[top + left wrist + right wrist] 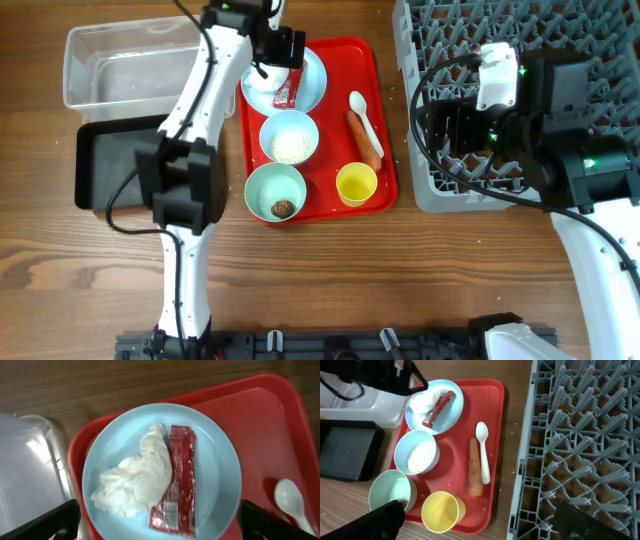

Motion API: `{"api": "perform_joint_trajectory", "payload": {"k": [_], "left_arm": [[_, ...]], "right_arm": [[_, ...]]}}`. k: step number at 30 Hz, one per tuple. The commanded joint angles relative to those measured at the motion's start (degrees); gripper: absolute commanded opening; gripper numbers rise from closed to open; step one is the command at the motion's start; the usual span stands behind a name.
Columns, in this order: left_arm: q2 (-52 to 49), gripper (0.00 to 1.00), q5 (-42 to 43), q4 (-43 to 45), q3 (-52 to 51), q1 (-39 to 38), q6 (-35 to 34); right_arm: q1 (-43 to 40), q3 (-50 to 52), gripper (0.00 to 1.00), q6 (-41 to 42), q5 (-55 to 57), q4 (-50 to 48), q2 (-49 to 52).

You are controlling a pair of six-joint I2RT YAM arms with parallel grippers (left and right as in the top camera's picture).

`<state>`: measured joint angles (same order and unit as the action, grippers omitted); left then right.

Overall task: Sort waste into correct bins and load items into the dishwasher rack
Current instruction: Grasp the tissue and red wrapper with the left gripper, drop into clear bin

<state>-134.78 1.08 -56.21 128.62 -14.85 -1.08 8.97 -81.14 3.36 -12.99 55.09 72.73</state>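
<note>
Hovering your left pincer point(157, 516) spread wide over the plate point(217, 455) lines it up for the wrapper point(179, 475) on it; right pincer point(480, 510), also spread, sits well apart.

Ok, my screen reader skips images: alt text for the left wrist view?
A pale-blue plate on a red tray holds crumpled white paper touching a red wrapper. A white spoon sits at frame's lower right, a clear tub left.
</note>
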Motion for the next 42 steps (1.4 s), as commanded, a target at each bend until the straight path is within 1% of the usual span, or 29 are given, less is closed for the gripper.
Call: {"api": "perform_joint_trajectory", "payload": {"k": [1, 4, 9, 10, 11, 12, 13, 14, 15, 16, 18, 20, 23, 25, 26, 27, 29, 31, 34, 35, 36, 37, 38, 40, 42], "left_arm": [[-4.83, 1.0, -0.04, 1.49, 1.42, -0.94, 3.74], [-9.16, 1.0, -0.13, 1.75, 1.42, -1.75, 5.2], [-14.23, 0.99, -0.09, 3.93, 1.38, -1.77, 5.11], [-15.02, 0.91, -0.02, 4.0, 1.36, -1.84, 4.81], [-15.26, 0.76, 0.0, 3.91, 1.36, -1.95, 4.48], [-15.39, 0.58, 0.15, 3.67, 1.36, -2.08, 4.48], [-15.39, 0.36, 0.15, 3.32, 1.36, -2.23, 4.48], [-15.34, 0.21, 0.13, 2.99, 1.36, -2.43, 4.48], [-15.34, 0.1, 0.13, 2.6, 1.38, -2.58, 4.5], [-15.26, 0.04, 0.13, 2.29, 1.38, -2.69, 4.48], [-13.86, 0.04, 0.13, 1.53, 1.6, -2.73, 4.04], [-9.31, 0.04, 0.42, 1.31, 1.6, -2.56, -0.09], [0.59, 0.04, 0.57, -0.46, 1.6, -1.4, -6.29], [7.74, 0.04, 0.48, -3.28, 1.6, 0.46, -6.88], [10.32, 0.04, -0.85, -4.39, 1.6, 1.77, -6.91], [12.44, 0.04, -4.11, -5.81, 1.6, 3.63, -6.91], [13.75, 0.04, -8.11, -8.48, 1.6, 7.69, -6.88], [13.09, 0.04, -8.04, -10.95, 1.36, 11.52, -6.91], [11.02, 0.04, -8.02, -10.47, -1.25, 16.94, -6.91], [9.62, 0.11, -8.02, -9.75, -1.73, 18.18, -6.88], [8.63, 0.28, -8.02, -8.96, -2.05, 18.78, -6.88], [7.39, 0.57, -8.02, -8.0, -2.14, 19.17, -6.88], [6.4, 0.75, -8.04, -6.99, -2.14, 19.26, -6.88], [5.07, 0.87, -8.02, -5.35, -2.14, 19.26, -6.88], [4.7, 0.9, -8.02, -4.83, -2.14, 19.19, -6.91]], "right_arm": [[0.17, -0.85, 1.0, 0.07, 0.94, 0.59, -0.22], [0.17, -0.7, 1.0, 0.09, 0.94, 1.51, 0.87], [0.17, 0.66, 1.0, 0.07, 0.94, 2.4, 1.97], [0.17, 0.7, 1.0, 0.07, 0.94, 2.49, 2.12], [0.17, 0.7, 1.0, 0.07, 0.94, 2.49, 2.19], [0.17, 0.7, 1.0, 0.07, 0.94, 2.49, 2.29], [0.17, 0.7, 1.0, 0.07, 0.94, 2.49, 2.4], [0.17, 0.7, 0.99, 0.07, 0.94, 2.49, 2.45], [0.17, 0.7, 1.0, 0.07, 0.94, 2.49, 2.51], [0.17, 0.7, 1.0, 0.07, 0.94, 2.47, 2.51], [0.17, 0.7, 1.0, 0.07, 0.94, 2.49, 2.51], [0.17, 0.7, 1.0, 0.11, 0.94, 2.47, 2.51], [0.17, 0.7, 1.0, 0.15, 0.92, 2.45, 2.51], [0.17, 0.7, 1.0, 0.24, 0.94, 2.36, 2.51], [0.17, 0.7, 1.0, 0.22, 0.94, 2.12, 2.51], [0.17, 0.7, 1.0, 0.22, 0.94, 1.73, 2.51], [0.17, 0.7, 1.0, 0.24, 0.94, 0.98, 2.51], [0.17, 0.7, 1.0, 0.24, 0.94, 0.66, 2.51], [0.17, 0.7, 1.0, 0.26, 0.92, 0.11, 2.73], [0.17, 0.7, 1.0, 0.26, 0.74, 0.11, 2.84], [0.17, 0.7, 1.0, 0.28, 0.37, 0.11, 2.84], [0.17, 0.7, 1.0, 0.28, 0.02, 0.11, 2.84], [0.17, 0.7, 1.0, 0.26, -0.15, 0.22, 2.84], [0.17, 0.7, 1.0, 0.28, -0.15, 0.48, 2.84], [0.17, 0.7, 1.0, 0.26, -0.13, 0.94, 2.84]]}}
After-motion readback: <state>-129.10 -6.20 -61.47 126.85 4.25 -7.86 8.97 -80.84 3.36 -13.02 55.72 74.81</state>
